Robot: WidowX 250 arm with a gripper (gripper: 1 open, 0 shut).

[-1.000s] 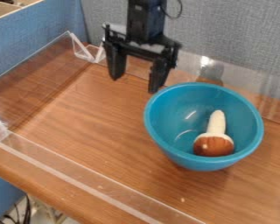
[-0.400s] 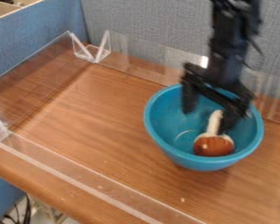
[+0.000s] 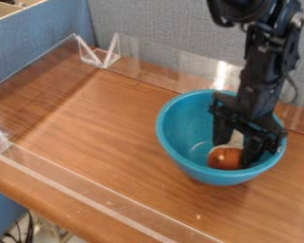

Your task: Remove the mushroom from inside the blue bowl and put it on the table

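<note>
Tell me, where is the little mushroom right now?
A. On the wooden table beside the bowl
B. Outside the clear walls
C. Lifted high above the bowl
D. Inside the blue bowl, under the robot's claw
D: the mushroom lies on the bottom of the blue bowl, with the gripper lowered into the bowl around it.

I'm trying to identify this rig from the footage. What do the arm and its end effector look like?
The arm is all black, built of chunky segments, with a rounded joint housing at the top of the frame. Its end effector is black too, with long, straight fingers. No markings can be made out, but a loose black cable loops off the side of the arm.
</note>
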